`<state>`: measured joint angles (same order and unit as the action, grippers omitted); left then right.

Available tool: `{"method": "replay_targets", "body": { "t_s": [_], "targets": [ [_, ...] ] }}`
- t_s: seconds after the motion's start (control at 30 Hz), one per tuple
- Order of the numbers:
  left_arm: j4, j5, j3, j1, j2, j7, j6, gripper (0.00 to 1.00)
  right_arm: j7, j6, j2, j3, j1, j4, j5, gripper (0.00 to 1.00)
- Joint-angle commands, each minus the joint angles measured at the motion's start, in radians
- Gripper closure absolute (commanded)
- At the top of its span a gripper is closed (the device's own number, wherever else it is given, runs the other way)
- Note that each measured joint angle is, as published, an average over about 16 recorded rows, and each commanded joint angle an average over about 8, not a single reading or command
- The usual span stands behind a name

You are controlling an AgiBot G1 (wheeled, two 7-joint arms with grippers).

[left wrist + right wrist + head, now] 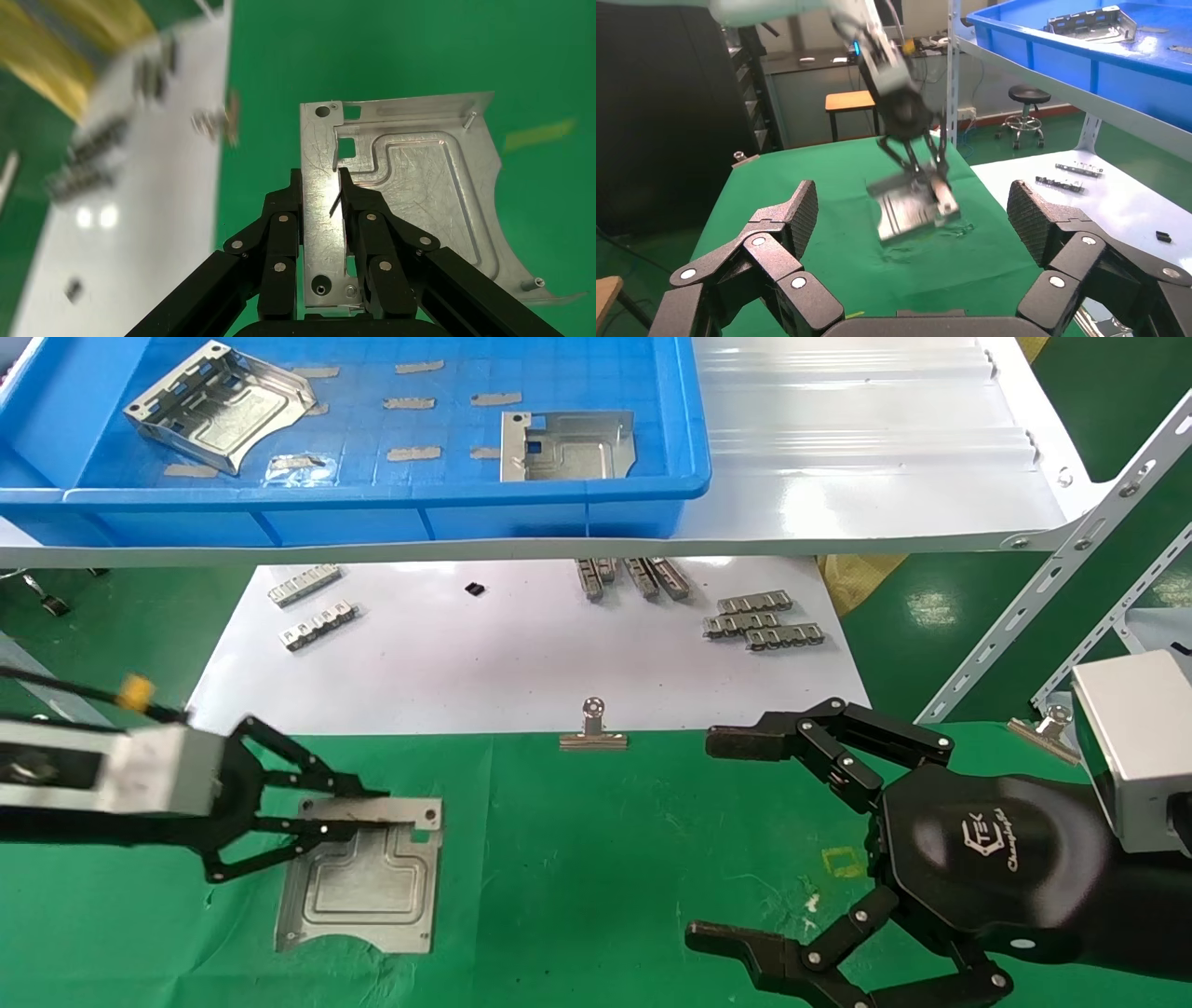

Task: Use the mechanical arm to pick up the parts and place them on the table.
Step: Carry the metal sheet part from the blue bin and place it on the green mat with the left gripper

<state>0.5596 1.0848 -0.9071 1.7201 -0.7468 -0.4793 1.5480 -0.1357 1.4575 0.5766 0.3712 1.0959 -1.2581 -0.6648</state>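
Leftmost, the left gripper (368, 810) is pinched on the far flange of a part (368, 882) that is still above the table (596, 896), being lowered, so the placing step is nearly done. Once it is down I judge the fingers must part and lift straight off without dragging the plate. It is roughly square with no clear long axis; its curved notched edge faces the robot. Two more parts (219, 404) wait in the blue bin (372, 505). Rightmost, the right gripper (717, 840) hovers over the cloth, claws spread and empty.
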Motion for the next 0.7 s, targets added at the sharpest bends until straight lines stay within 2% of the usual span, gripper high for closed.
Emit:
{"method": "replay_targets", "body": {
  "t_s": [0.03, 0.23, 0.27, 0.5, 0.53, 0.7],
  "targets": [
    [-0.068, 0.022, -0.025, -0.024, -0.020, -0.057, -0.024, 1.00, 0.000, 0.000, 0.000, 0.000, 0.000, 0.000, 0.000, 0.00],
    [-0.213, 0.047, -0.040, -0.043, -0.071, -0.165, -0.025, 1.00, 0.000, 0.000, 0.000, 0.000, 0.000, 0.000, 0.000, 0.00],
    [-0.229, 0.050, -0.043, -0.043, -0.078, -0.177, -0.020, 0.97, 0.000, 0.000, 0.000, 0.000, 0.000, 0.000, 0.000, 0.00],
    [-0.328, 0.086, -0.066, -0.034, -0.118, -0.242, -0.026, 0.11, 0.000, 0.000, 0.000, 0.000, 0.000, 0.000, 0.000, 0.00],
    [-0.339, 0.091, -0.068, -0.031, -0.122, -0.252, -0.030, 0.02, 0.000, 0.000, 0.000, 0.000, 0.000, 0.000, 0.000, 0.00],
    [-0.386, 0.102, -0.073, -0.020, -0.140, -0.295, -0.039, 0.00, 0.000, 0.000, 0.000, 0.000, 0.000, 0.000, 0.000, 0.00]
  ]
}}
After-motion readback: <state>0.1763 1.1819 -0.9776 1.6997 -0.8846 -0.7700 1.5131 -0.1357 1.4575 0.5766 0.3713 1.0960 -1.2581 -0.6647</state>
